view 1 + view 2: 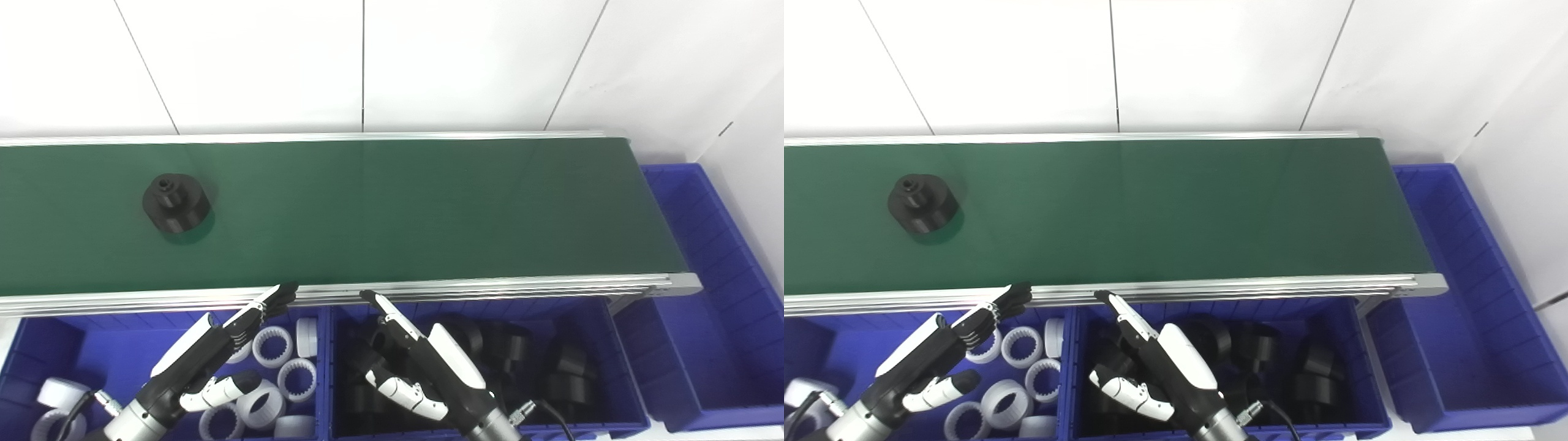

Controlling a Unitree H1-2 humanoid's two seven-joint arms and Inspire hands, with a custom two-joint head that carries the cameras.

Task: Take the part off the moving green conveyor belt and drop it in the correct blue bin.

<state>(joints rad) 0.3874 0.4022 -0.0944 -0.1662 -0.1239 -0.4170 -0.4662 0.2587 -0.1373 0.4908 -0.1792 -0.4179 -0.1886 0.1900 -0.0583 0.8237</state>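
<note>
Both hands, left (pixel 202 361) and right (pixel 429 367), hover unclenched and empty over my blue bins of white rings (pixel 269 380) and black parts (pixel 551 367), awaiting the black part (pixel 176 203) riding the green conveyor belt (pixel 398 208).

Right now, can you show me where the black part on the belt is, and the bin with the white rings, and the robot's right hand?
black part (pixel 176 203), left eye view, its top face.
bin with the white rings (pixel 98 343), left eye view, bare blue floor.
right hand (pixel 429 361), left eye view, back of the hand.

Part on belt, bins in front

The part (pixel 176 203) sits left on the conveyor belt (pixel 429 208); bins (pixel 484 422) lie before it.
</note>
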